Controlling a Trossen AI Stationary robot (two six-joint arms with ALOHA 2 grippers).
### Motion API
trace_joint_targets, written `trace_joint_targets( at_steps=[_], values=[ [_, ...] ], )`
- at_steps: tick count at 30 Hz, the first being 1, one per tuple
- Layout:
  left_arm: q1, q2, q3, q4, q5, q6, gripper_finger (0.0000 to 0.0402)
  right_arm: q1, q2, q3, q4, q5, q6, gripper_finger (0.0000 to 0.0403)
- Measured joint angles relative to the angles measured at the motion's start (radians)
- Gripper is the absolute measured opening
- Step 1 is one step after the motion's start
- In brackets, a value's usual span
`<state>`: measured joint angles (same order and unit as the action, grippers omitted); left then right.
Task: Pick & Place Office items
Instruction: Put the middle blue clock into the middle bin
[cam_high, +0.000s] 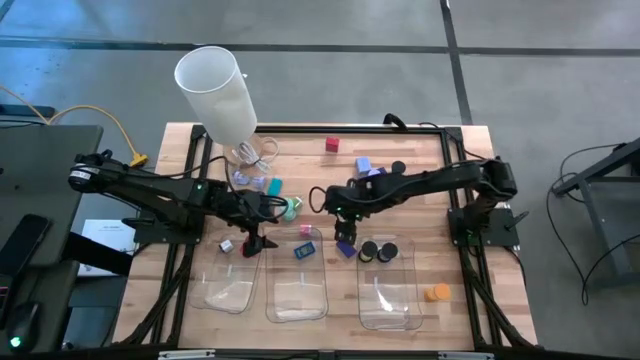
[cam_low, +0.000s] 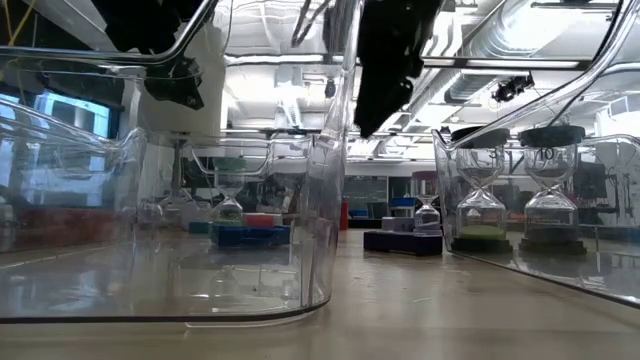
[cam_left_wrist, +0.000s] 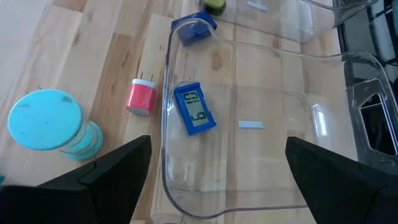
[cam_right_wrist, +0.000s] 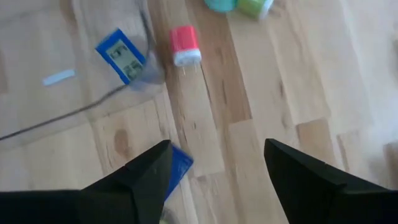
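Note:
My left gripper (cam_high: 256, 243) (cam_left_wrist: 217, 168) is open, above the gap between the left and middle trays. Ahead of it, a blue digital timer (cam_left_wrist: 194, 109) (cam_high: 305, 250) lies flat in the middle clear tray (cam_left_wrist: 261, 180). A red plug-like piece (cam_left_wrist: 142, 96) (cam_right_wrist: 185, 45) lies on the table just outside that tray. A teal-capped sand timer (cam_left_wrist: 46, 121) stands nearby. My right gripper (cam_high: 345, 235) (cam_right_wrist: 214, 168) is open and hangs over a blue block (cam_right_wrist: 177, 165) (cam_high: 346, 249) lying on the wood between the middle and right trays.
Three clear trays (cam_high: 232, 285) (cam_high: 300, 290) (cam_high: 388, 295) line the near edge; the right one holds two black-capped sand timers (cam_low: 480, 190) (cam_low: 550, 185). A tall white cylinder (cam_high: 215, 90) leans at the far left. A pink cube (cam_high: 332, 145), purple pieces (cam_high: 365, 166) and an orange cap (cam_high: 436, 293) lie scattered.

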<state>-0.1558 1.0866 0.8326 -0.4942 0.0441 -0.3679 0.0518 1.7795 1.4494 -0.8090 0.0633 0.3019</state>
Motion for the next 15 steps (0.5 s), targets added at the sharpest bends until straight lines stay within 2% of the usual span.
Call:
trace_joint_targets(
  at_steps=[4,8,15],
  values=[
    [0.000,0.000,0.000,0.000,0.000,0.000,0.0363,0.000,0.038,0.008,-0.007,-0.047,0.057,0.0245],
    [0.000,0.000,0.000,-0.002,0.000,0.004,0.0363,0.008,0.048,0.009,-0.036,-0.042,0.121,0.0245],
    [0.000,0.002,0.000,-0.007,0.000,0.008,0.0363,0.042,0.048,0.008,-0.037,-0.037,0.140,0.0245]
  ],
)
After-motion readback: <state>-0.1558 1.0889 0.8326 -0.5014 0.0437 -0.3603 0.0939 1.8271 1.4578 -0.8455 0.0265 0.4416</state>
